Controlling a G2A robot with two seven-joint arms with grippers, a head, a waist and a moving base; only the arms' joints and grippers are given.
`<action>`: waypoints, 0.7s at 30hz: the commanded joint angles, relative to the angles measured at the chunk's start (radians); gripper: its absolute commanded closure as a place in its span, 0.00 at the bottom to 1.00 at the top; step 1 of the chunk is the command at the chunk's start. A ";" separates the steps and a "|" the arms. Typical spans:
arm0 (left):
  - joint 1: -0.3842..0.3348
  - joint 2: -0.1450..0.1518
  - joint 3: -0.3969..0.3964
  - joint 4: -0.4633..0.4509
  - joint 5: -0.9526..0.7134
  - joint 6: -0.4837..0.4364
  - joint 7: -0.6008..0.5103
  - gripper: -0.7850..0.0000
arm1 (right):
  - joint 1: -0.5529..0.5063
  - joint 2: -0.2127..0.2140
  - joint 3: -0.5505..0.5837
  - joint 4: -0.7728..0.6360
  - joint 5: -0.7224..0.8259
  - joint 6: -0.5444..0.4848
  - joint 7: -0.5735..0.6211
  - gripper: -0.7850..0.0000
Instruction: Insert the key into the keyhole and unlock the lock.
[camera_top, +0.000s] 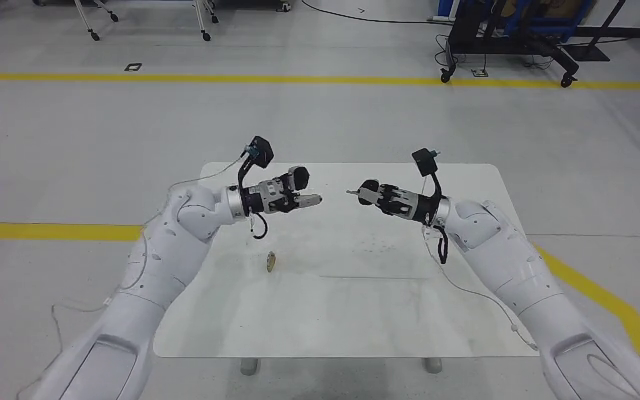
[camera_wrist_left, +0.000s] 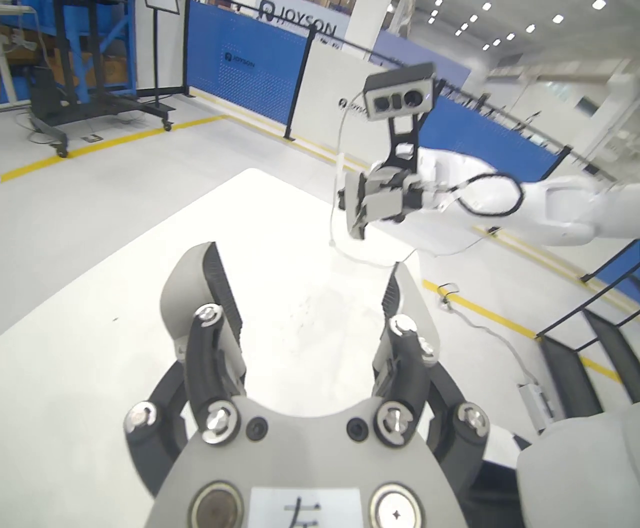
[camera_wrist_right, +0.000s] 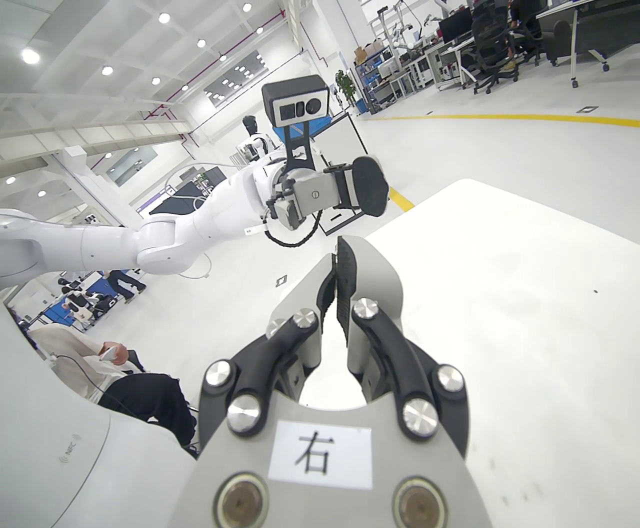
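Open gap between left pincer (camera_top: 308, 190) and right pincer (camera_top: 352, 193); small brass object (camera_top: 271, 261) on table (camera_top: 400, 300).

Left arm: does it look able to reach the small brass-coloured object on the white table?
Probably yes. The left end effector hangs open above the white table; the small brass-coloured object lies alone below, on that arm's side, nothing between.

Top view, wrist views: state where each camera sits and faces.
Top view: above the arms, looking down on the table; left gripper and right gripper show.
Left wrist view: on the left wrist, facing the right gripper across the table; own gripper in front.
Right wrist view: on the right wrist, facing the left gripper; own gripper in front.
Shared: both wrist views show the table and the other gripper.
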 joint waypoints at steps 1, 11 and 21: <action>0.070 0.029 -0.063 -0.099 0.213 0.078 0.022 0.00 | 0.000 0.000 -0.001 0.000 0.000 0.000 0.000 1.00; 0.482 0.104 -0.198 -0.604 0.679 0.536 -0.259 0.00 | 0.000 0.000 -0.001 0.000 0.000 0.000 0.000 1.00; 0.440 0.083 -0.099 -0.578 0.691 0.627 -0.399 0.00 | 0.000 0.000 -0.001 0.000 0.000 0.000 0.000 1.00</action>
